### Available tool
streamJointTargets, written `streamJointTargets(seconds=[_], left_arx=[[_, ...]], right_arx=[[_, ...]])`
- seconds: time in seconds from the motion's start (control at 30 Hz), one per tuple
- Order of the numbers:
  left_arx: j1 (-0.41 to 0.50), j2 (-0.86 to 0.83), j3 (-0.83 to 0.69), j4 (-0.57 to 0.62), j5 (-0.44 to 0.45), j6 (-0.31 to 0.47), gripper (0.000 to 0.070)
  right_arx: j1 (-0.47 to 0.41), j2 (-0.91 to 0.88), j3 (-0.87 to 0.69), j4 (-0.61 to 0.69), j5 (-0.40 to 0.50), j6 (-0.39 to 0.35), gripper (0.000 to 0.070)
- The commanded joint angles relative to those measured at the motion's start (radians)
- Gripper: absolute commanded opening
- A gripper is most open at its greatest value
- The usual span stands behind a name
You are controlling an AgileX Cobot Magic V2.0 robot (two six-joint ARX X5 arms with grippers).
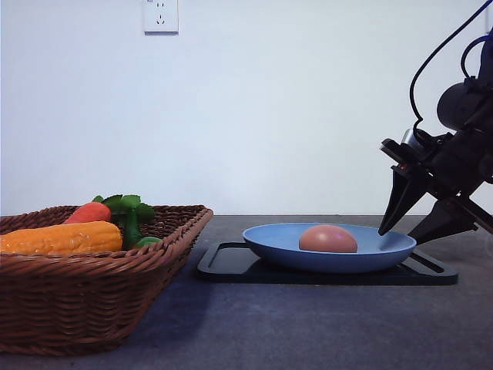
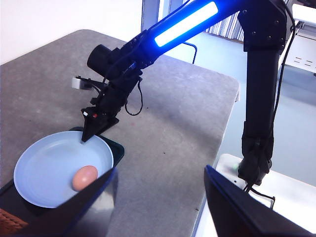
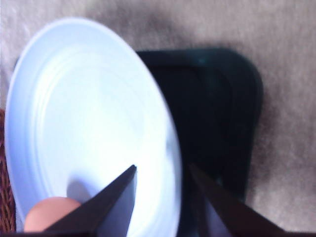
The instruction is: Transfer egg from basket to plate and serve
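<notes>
You see the small brownish-pink egg [image 1: 328, 238] resting in the round blue plate [image 1: 269, 240] on the flat black tray [image 1: 223, 264]; the right gripper [image 3: 162, 174], jaws parted, straddles the plate's rim.

The large dark brown woven wicker basket [image 1: 92, 270] is positioned at the left of the table in the front view. A yellow-orange corn cob [image 1: 62, 237] is laid in it, with an orange-red carrot with green leaves [image 1: 91, 212] behind the cob. To the right of the basket, a flat black rectangular tray [image 1: 231, 262] is placed on the grey table surface [image 1: 308, 324]. The wide shallow round blue plate [image 1: 277, 245] is seated on the tray. The small brownish-pink oval egg [image 1: 328, 239] is located in the plate. The right gripper [image 1: 412, 231] is located at the plate's right rim, with one finger on either side of it.
</notes>
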Motion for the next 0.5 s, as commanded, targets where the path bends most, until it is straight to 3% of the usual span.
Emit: streamJointTargets(seconds=[0.0, 0.27, 0.47], left_arx=[[-0.008, 0.012, 0.017, 0.011, -0.003, -0.002, 0.0359], [-0.008, 0.060, 0.017, 0.011, -0.066, -0.001, 0.0357], [-0.001, 0.133, 0.017, 0.011, -0.214, 0.021, 0.0317]], right_arx=[[-0.015, 0.010, 0.039, -0.008, -0.007, 0.003, 0.0219], [-0.124, 0.009, 0.225, -0.234, -0.007, -0.086, 0.0219], [-0.188, -0.019, 0.345, -0.413, -0.049, -0.129, 0.0194]])
